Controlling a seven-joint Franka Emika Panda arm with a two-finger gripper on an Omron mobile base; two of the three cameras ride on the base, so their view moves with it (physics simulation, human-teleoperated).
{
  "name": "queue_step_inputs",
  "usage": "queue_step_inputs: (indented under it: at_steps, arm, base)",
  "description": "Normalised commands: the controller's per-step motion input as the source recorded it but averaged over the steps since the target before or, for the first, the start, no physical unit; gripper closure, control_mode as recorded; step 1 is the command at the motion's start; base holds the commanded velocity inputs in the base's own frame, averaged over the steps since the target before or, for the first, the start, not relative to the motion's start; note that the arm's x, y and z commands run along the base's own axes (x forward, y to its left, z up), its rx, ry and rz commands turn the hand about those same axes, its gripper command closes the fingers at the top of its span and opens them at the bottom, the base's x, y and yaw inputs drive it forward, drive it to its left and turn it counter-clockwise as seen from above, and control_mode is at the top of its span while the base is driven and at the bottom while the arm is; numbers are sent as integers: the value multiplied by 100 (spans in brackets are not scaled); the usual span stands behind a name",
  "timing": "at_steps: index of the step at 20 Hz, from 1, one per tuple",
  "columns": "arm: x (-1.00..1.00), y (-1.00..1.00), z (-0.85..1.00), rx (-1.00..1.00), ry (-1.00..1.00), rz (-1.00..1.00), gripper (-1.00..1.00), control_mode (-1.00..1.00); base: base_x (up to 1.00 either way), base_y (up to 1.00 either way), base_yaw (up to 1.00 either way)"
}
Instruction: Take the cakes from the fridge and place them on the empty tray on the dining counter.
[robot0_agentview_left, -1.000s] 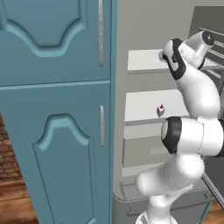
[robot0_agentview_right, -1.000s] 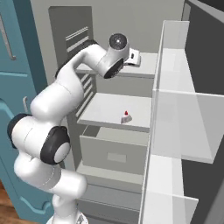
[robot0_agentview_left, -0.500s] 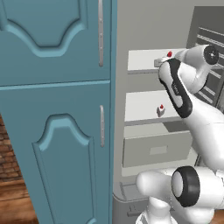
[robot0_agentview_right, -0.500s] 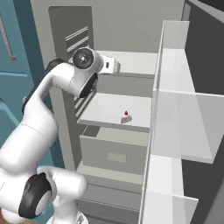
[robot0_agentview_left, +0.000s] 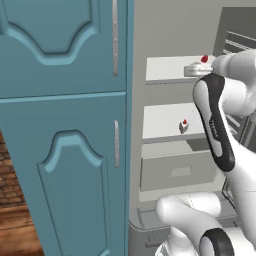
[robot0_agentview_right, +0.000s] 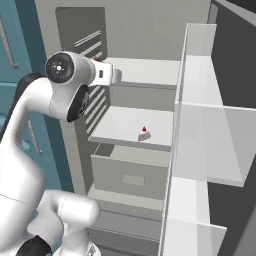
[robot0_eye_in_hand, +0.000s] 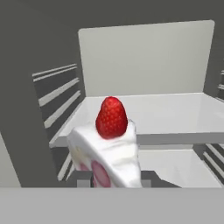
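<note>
Grey metal walls of the tall open fridge frame the whole scene, its white inner shelves stepping down to a closed grey drawer, with teal panelled cabinet doors standing to its left. Next in size, the white robot arm with dark joints reaches in at the level of the upper white shelf. Its gripper is clenched on a small white-grey cake wedge topped with a red fruit; in the hand view the wedge sits right between the dark finger tips, lifted in front of the near edge of the upper shelf, not resting on it. In the left base view the red top of that wedge shows just above the hand, near the shelf's right end. Smallest of all, a second tiny cake wedge with a red top stands alone on the middle shelf, well below the gripper and untouched. The step in hand looks like carrying the first cake out of the fridge. The next move calls for backing straight out, clear of shelf and door, keeping the wedge level, then heading for the tray on the dining counter.
</note>
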Motion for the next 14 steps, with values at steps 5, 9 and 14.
queue_step_inputs:
  at_steps: [5, 9, 14]
  arm:
    - [-100, 40, 17, -4, 3, -1, 100, -100]
    - [-97, 48, 1, -6, 9, -1, 100, -100]
    - [-72, 35, 0, -4, 12, 0, 100, -100]
  base:
    - [0, 0, 0]
    - [0, 0, 0]
    - [0, 0, 0]
